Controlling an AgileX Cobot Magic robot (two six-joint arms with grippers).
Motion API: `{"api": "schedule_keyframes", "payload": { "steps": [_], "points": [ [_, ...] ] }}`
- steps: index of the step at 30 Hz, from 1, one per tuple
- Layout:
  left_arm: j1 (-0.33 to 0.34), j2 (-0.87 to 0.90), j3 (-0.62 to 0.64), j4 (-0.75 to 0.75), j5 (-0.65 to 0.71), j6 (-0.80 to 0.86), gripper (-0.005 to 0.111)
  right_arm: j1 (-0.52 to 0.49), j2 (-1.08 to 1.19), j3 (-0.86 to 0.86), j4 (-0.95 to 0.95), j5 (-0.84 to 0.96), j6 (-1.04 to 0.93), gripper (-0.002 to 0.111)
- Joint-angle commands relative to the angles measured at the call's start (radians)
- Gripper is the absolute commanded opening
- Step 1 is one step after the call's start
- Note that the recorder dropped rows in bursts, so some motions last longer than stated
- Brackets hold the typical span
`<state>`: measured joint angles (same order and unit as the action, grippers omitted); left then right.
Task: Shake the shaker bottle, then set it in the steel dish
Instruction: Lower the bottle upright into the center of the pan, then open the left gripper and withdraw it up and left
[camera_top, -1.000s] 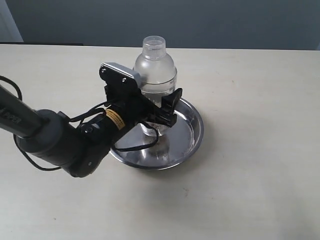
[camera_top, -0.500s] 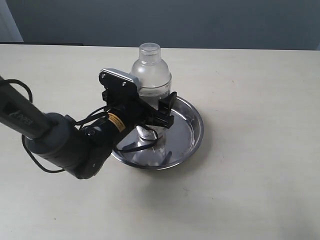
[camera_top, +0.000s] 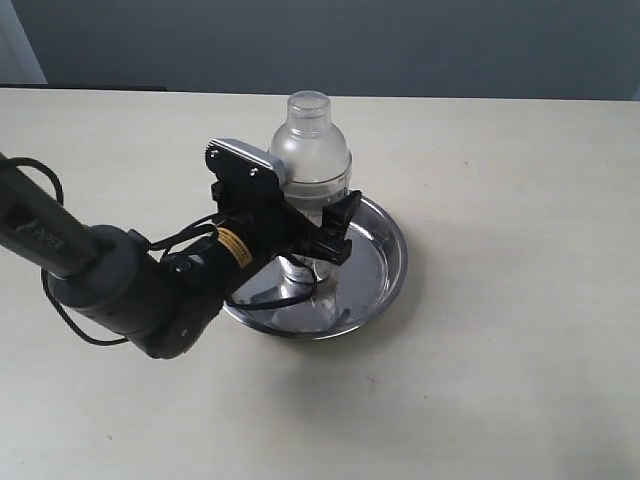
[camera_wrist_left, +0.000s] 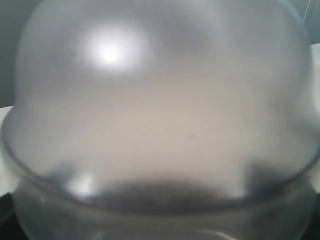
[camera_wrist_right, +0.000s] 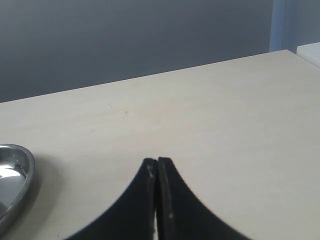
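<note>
Half a second on, the shaker bottle (camera_top: 312, 160) has sunk slightly and swung back over the middle of the steel dish (camera_top: 390, 270), upright and clamped in the left gripper (camera_top: 312, 225). Whether its base touches the dish floor I cannot tell. Shaking looks finished, so release seems next. The right gripper (camera_wrist_right: 157, 172) idles beside the dish, pinched together on nothing.

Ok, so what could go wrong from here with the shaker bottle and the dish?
The left hand grips the shaker bottle upright over the steel dish; whether its base is seated is unclear. Released early, the tall bottle could drop and topple. Opening or withdrawing, the hand could knock the dish's rim.
</note>
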<state>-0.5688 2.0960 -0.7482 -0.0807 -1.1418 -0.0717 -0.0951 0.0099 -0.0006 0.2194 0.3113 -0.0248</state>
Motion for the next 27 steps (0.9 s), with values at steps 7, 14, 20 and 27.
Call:
{"api": "schedule_keyframes", "payload": {
  "steps": [7, 14, 20, 27],
  "points": [
    [0.000, -0.003, 0.013, -0.021, 0.103, 0.008, 0.093, -0.004, -0.005, 0.001, -0.004, -0.007, -0.001, -0.001],
    [0.000, -0.026, 0.013, 0.007, 0.095, 0.008, 0.105, -0.004, -0.005, 0.001, -0.004, -0.007, -0.001, -0.001],
    [0.000, -0.106, 0.013, 0.007, 0.104, 0.050, 0.105, -0.004, -0.005, 0.001, -0.004, -0.007, -0.001, -0.001],
    [0.000, -0.196, 0.013, 0.007, 0.155, 0.077, 0.105, -0.004, -0.005, 0.001, -0.004, -0.007, -0.001, -0.001]
  ]
}}
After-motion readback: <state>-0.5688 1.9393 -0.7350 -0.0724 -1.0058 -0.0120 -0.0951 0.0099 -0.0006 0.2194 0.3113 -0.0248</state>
